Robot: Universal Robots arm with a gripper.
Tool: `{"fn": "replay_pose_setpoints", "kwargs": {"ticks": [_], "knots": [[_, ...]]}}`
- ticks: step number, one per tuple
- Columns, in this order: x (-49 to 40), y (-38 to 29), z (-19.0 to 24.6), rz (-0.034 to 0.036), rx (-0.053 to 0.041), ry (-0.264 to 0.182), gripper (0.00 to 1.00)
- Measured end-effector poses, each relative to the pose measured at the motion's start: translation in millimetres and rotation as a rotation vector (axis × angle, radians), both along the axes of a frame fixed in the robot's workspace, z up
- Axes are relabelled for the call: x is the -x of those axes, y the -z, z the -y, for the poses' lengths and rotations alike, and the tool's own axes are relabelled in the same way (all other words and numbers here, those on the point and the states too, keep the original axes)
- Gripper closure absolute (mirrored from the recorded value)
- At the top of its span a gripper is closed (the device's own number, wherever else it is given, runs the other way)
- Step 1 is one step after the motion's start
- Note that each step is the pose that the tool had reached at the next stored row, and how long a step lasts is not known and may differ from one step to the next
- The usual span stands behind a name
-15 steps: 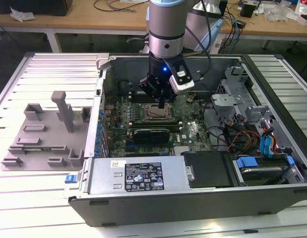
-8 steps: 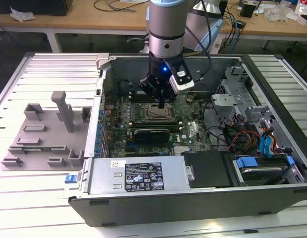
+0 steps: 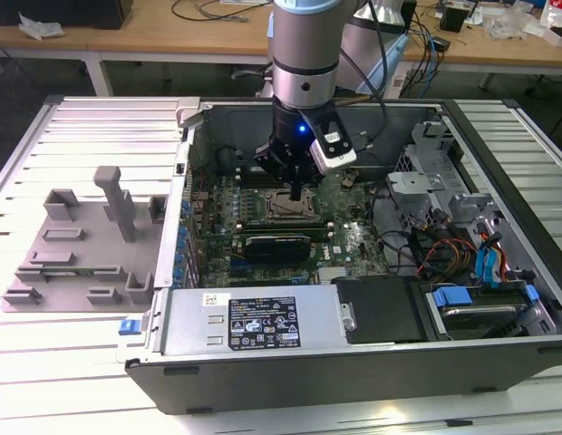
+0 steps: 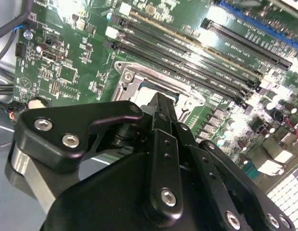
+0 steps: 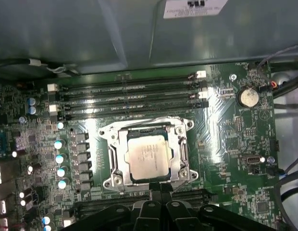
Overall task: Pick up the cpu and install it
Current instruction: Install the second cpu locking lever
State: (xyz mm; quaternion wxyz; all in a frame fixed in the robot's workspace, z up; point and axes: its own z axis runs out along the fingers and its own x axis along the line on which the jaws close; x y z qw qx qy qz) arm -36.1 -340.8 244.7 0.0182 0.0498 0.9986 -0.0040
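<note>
Below the black gripper [image 3: 296, 192], the open grey desktop computer case [image 3: 499, 362] lies flat on a pale slatted table [image 3: 72, 381], wooden benches behind. Inside it lies the green motherboard [image 5: 235, 159]; on that, the silver square socket frame [image 5: 148, 153] sits just past the fingertips. Seated flat in the frame is the cpu [image 5: 147, 157], its silvery lid up, edges square to the memory slots [image 5: 130, 96]; nearly square, no clear long axis. The gripper's fingers [image 5: 161, 192] are pressed together, empty.
</note>
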Motion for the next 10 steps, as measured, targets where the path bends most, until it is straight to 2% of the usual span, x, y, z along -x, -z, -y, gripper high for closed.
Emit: {"fn": "replay_pose_setpoints", "kwargs": {"ticks": [3,5,10], "knots": [[0.9,0.1,2.1,0.0001,-0.0001,-0.031,0.89],[2.8,0.3,3.8,0.0000,-0.0001,-0.068,0.89],[4.5,0.3,4.4,0.0000,-0.0001,-0.080,0.89]]}}
